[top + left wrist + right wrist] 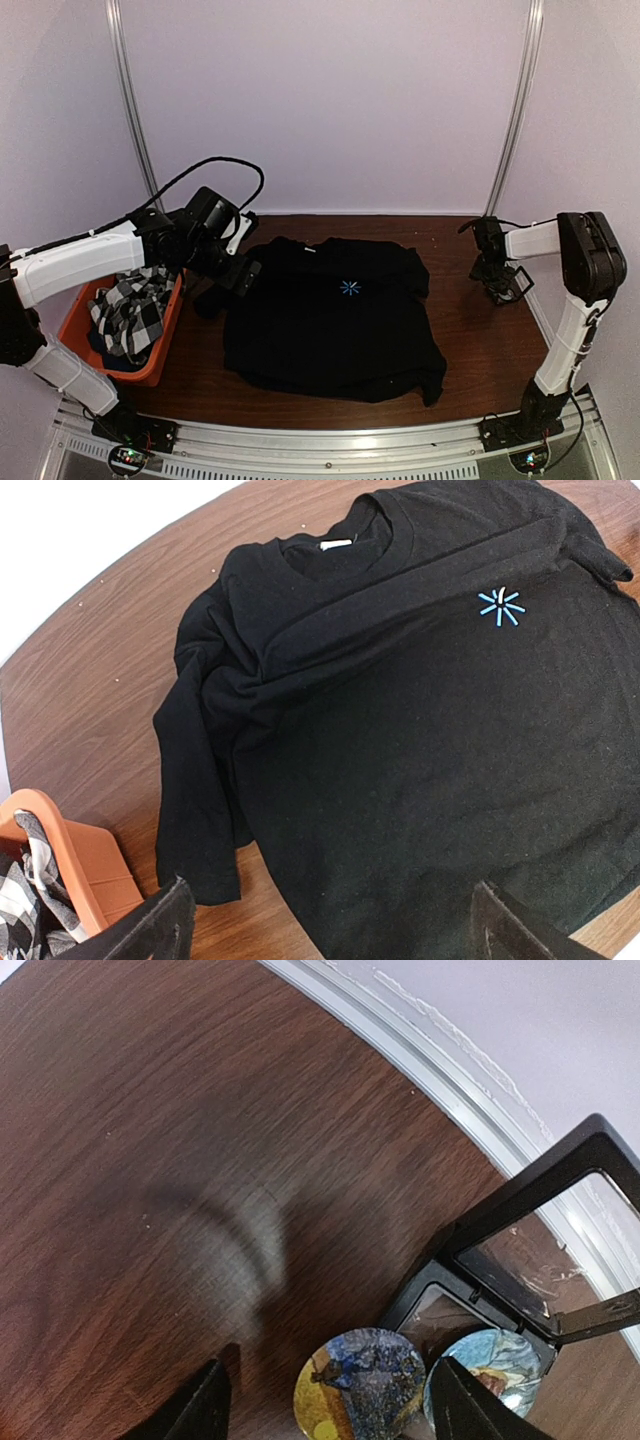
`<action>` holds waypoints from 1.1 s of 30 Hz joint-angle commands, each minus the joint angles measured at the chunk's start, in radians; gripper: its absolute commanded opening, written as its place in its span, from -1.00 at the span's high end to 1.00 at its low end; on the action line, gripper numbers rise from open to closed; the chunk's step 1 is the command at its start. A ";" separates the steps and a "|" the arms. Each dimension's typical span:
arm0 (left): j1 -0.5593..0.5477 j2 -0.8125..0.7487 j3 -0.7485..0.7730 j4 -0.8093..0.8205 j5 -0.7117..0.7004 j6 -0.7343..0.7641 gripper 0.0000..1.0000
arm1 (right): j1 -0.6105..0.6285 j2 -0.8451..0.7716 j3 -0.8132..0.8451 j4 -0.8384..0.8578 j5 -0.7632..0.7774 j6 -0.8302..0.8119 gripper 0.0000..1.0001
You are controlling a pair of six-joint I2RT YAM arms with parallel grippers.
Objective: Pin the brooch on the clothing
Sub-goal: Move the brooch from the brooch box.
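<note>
L gripper [335,925] wide open above black T-shirt [420,760], flat on table [90,710]. R gripper [330,1405] jaws apart, straddling round brooch [360,1385] beside open display case [540,1220].

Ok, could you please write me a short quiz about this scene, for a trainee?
1. True or false: the checked cloth lies inside the orange bin.
2. How many round brooches appear in the right wrist view?
3. The starburst print on the black T-shirt is: A red, B light blue, C yellow.
Key: 1 true; 2 two; 3 B.
</note>
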 commanded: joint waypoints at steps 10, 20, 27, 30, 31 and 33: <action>-0.004 0.021 -0.010 0.028 -0.008 0.006 -0.95 | 0.004 0.006 -0.004 0.018 0.009 -0.002 -0.09; -0.004 0.026 -0.008 0.027 0.000 0.007 -0.95 | 0.004 -0.012 -0.011 0.021 0.018 -0.008 0.04; -0.003 0.029 -0.008 0.027 0.002 0.007 -0.95 | 0.004 -0.001 0.022 0.000 0.028 -0.008 -0.07; -0.003 0.029 -0.008 0.027 0.002 0.008 -0.95 | 0.004 0.001 0.038 -0.010 0.034 -0.012 -0.10; -0.004 0.030 -0.008 0.026 0.003 0.008 -0.95 | 0.004 0.006 0.045 -0.014 0.038 -0.014 -0.10; -0.004 0.028 -0.008 0.027 0.004 0.009 -0.95 | 0.004 0.012 0.058 -0.024 0.043 -0.017 -0.11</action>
